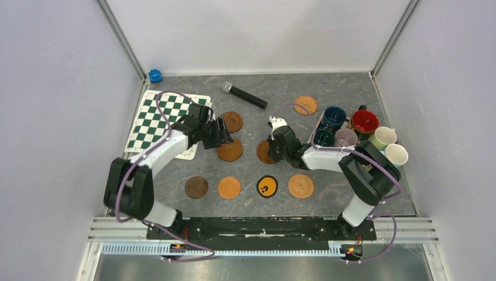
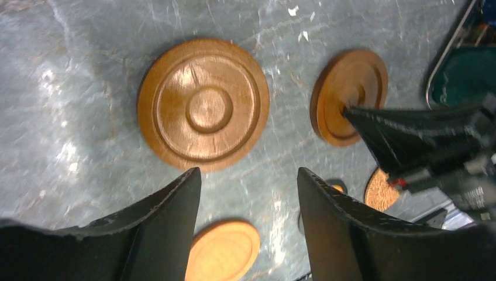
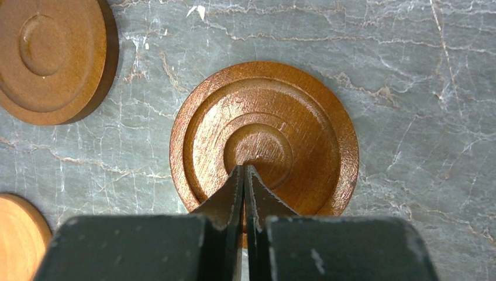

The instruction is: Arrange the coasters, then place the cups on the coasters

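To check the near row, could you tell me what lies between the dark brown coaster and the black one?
The plain orange coaster, touching neither, as the top view shows.

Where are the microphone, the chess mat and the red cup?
microphone [image 1: 245, 96], top view, black handle.
chess mat [image 1: 146, 132], top view, bare squares.
red cup [image 1: 364, 121], top view, red inside.

Glossy grooved wooden coaster, matt veined stone-look tabletop

Coasters scattered flat; cups clustered right.
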`<state>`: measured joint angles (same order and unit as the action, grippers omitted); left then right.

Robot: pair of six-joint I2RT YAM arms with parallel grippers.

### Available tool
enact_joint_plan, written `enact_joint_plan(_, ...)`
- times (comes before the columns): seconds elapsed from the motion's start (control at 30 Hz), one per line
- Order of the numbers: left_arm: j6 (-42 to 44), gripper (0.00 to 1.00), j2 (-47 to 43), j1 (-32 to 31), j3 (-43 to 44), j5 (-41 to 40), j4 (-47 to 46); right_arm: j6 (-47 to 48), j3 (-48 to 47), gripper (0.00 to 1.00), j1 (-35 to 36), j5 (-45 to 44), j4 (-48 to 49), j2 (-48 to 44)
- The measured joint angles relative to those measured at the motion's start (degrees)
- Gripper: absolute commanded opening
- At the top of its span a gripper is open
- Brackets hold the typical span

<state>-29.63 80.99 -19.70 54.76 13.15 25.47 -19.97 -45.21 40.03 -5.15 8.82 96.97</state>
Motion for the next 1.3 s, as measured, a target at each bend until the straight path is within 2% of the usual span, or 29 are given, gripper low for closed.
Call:
enact_joint_plan(0.1, -2.8, 0.59, 6.2, 0.2, 0.0, 1.5, -5.0, -0.6, 1.1, 0.0, 0.2, 0.4, 0.2, -0.9)
enact_joint_plan(0.3, -5.6, 0.58, 12.9, 0.2, -0.1, 2.7, -9.9, -0.7, 2.7, 0.0, 0.6, 0.8, 0.0, -2.5)
enact_joint_plan(0.8, -7.4, 0.59, 15.6, 0.2, -3.3, 3.8, -15.4, -0.6, 2.7, 0.0, 0.6, 2.1, -1.4, -3.5)
enact_joint_plan(1.3, -9.4, 0.6, 13.3, -2.2, -8.0, 3.4, -21.6, 1.5, -6.8, 0.0, 0.5, -2.3, -4.8, -3.5)
